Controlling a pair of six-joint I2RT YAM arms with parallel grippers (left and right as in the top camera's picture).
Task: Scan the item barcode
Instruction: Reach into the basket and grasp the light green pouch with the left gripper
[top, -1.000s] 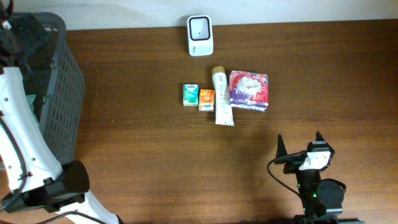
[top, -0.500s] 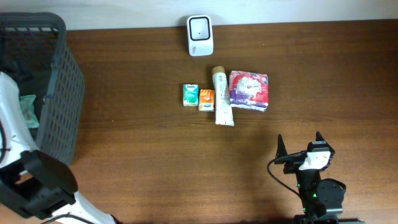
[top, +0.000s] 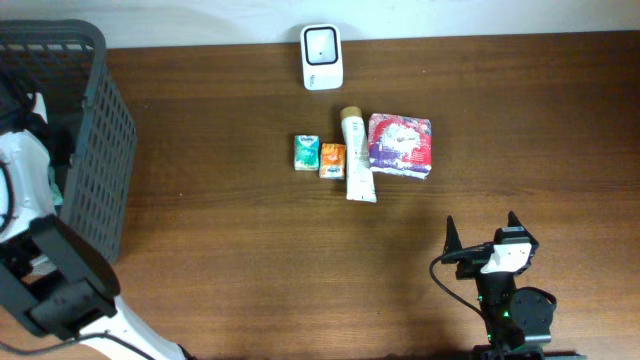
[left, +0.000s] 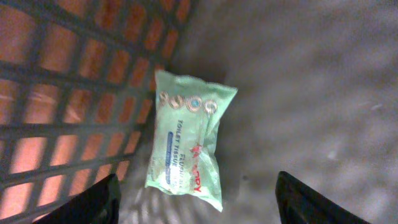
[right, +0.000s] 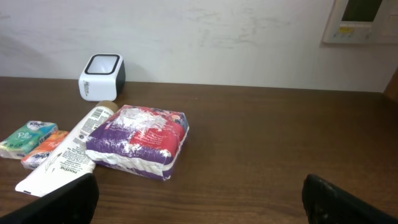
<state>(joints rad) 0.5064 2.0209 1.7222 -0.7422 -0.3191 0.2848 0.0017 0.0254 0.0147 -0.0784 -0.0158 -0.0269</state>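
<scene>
A: Claw states?
B: We find both released. Right claw (right: 199, 179) sits well short of the scanner (top: 321, 56); left claw (left: 198, 179) hangs over the green tissue pack (left: 189, 146) in the basket (top: 100, 150), far left of the scanner.
A: Table items?
B: Tube (top: 358, 160) and purple pack (top: 400, 145), just short of the scanner.

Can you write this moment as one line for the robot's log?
left jaws: open, empty | green tissue pack: loose in basket | right jaws: open, empty | scanner: nothing on it
</scene>
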